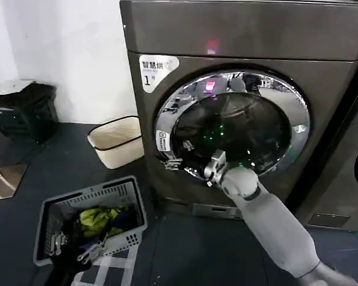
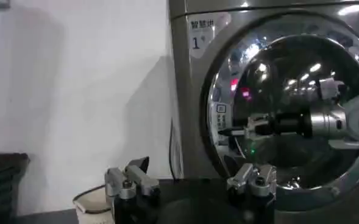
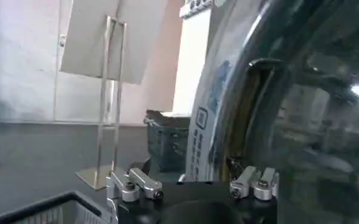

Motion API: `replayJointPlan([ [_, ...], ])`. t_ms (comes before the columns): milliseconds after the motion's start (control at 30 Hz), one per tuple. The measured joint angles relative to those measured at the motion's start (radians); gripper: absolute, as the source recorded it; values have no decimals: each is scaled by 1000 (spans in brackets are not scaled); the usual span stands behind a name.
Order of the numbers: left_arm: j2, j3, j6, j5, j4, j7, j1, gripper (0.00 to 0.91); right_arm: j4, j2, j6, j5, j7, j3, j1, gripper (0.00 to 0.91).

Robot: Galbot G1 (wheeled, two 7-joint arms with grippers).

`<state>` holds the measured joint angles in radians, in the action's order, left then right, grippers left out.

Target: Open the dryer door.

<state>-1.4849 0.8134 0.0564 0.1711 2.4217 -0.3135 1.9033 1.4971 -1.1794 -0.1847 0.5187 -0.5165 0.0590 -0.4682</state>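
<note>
Near: laundry basket (image 1: 89, 223) on floor. Right claw (image 1: 174, 162) reaches dryer door (image 1: 235, 125) rim at 8 o'clock, by latch; clenched or released, can't tell. Door appears shut on dryer (image 1: 238, 36). Step: getting purchase. Next: hook edge, pull outward. Left claw (image 2: 191, 182) released, idle, facing the dryer.

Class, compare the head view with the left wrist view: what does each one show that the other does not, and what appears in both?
Head view alone: a grey laundry basket holding yellow and dark items on the floor, a black bin by the wall, and the neighbouring machine at the edge.

Left wrist view alone: nothing of note.

Both: the dryer with its "1" sticker, the dryer door, the right end effector at the door's rim, the left end effector held back from the dryer, and the cream basket.
</note>
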Motion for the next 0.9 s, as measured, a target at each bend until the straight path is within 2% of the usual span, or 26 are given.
replayJointPlan([
  [233,1,-1,-18,-27,-3,9,-8,907,22,28,8,20,-90,-10,-18,907],
  [433,20,5,-1,-17,-26,58,-41,907,43,60,23,33,-175,-15,-33,907],
  [500,32,6,22,9,-39,81,-54,907,57,76,21,43,-208,-22,-41,907],
  [767,120,34,23,160,-133,20,-134,907,110,128,18,72,-322,-37,-74,907],
  [900,175,16,30,219,-184,33,-184,907,133,157,43,74,-413,-57,-101,907],
])
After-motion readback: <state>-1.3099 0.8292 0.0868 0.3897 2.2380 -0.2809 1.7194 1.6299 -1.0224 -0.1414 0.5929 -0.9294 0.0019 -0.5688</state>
